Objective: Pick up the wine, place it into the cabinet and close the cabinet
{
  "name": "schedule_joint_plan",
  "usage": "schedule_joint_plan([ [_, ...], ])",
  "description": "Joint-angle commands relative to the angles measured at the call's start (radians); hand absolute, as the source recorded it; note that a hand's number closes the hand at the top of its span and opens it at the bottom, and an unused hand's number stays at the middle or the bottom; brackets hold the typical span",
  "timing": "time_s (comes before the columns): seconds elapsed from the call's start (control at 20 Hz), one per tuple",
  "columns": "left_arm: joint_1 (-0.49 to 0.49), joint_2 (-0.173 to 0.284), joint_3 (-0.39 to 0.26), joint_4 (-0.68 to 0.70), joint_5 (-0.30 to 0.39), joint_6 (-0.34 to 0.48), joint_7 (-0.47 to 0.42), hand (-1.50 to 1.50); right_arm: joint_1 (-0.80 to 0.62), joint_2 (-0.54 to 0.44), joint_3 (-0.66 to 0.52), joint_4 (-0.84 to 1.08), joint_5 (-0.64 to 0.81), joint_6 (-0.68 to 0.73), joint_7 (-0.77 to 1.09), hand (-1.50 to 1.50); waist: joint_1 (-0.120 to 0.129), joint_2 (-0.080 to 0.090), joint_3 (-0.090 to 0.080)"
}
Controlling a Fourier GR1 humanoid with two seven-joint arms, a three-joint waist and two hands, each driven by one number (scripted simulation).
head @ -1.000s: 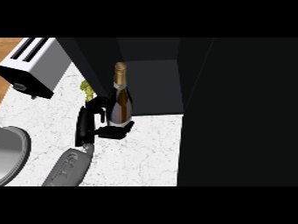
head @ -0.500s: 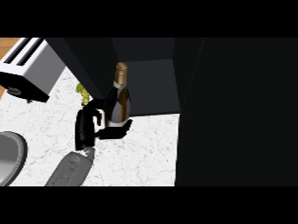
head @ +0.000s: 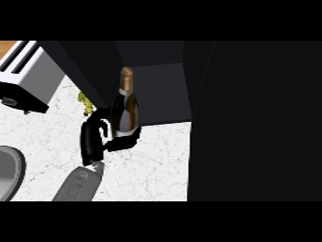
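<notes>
Dark glass wine bottle [head: 125, 108] with a gold neck, one only, stands upright at the open dark cabinet [head: 156, 90], grasped by the left hand [head: 97, 137]. One silver toaster [head: 20, 82] sits on the white marble table [head: 156, 156]. Since earlier, bottle and hand sit at about the same height.

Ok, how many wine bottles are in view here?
1. The wine bottle stands upright at the front of the open cabinet, held by the left hand. The dark cabinet door could hide others.

Left robot hand [head: 97, 137] gripping wine btl [head: 125, 109], cabinet [head: 156, 94] open
</notes>
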Motion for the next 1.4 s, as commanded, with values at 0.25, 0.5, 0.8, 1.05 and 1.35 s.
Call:
schedule_joint_plan([
  [0.25, -0.240, -0.077, 0.028, 0.140, 0.062, -0.046, 0.111, 1.50, 0.025, -0.003, 0.011, -0.056, -0.066, 0.015, 0.018, -1.50, -0.052, 0.032, -0.021],
  [0.5, -0.259, -0.016, -0.015, 0.172, -0.050, -0.006, 0.085, 1.50, 0.023, -0.009, 0.017, -0.010, -0.066, 0.041, -0.003, -1.50, -0.065, 0.036, -0.016],
  [0.8, -0.259, 0.012, -0.075, 0.180, -0.142, 0.029, 0.084, 1.50, 0.010, 0.000, 0.033, -0.012, -0.049, 0.042, -0.006, -1.50, -0.078, 0.036, -0.017],
  [1.05, -0.259, -0.004, -0.097, 0.167, -0.171, 0.051, 0.125, 1.50, 0.006, -0.002, 0.023, -0.001, -0.063, 0.053, -0.015, -1.50, -0.095, 0.040, -0.016],
  [1.35, -0.260, -0.029, -0.106, 0.165, -0.200, 0.078, 0.198, 1.50, 0.011, 0.002, 0.024, 0.002, -0.072, 0.059, -0.022, -1.50, -0.096, 0.037, -0.016],
])
